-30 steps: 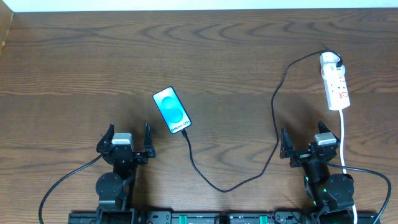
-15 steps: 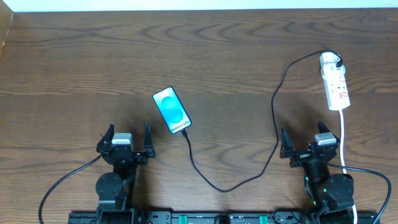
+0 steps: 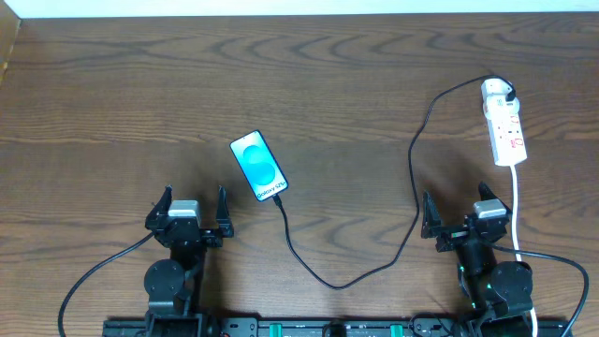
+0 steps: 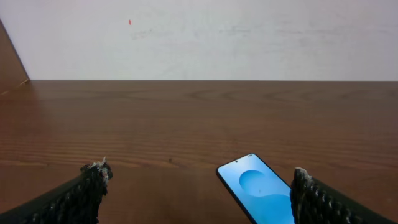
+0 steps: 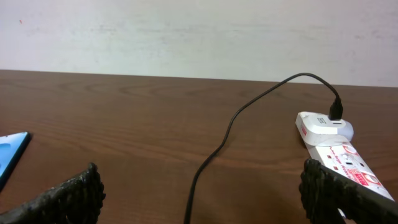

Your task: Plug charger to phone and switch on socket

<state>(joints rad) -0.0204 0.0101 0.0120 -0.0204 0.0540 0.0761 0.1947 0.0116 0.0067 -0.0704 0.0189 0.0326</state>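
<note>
The charger (image 3: pixel 412 178) looks plugged into the phone (image 3: pixel 258 166); whether the socket (image 3: pixel 505 131) is on is unclear. The left gripper (image 3: pixel 195 197) and right gripper (image 3: pixel 465 208) stand wide open, empty.

Overhead view. The phone (image 3: pixel 259 166) carries one line of dark lettering at the near end of its blue screen, apparently "Galaxy S25" (small and slanted, barely legible). The socket (image 3: pixel 505 131) bears red markings, too small to read.
</note>
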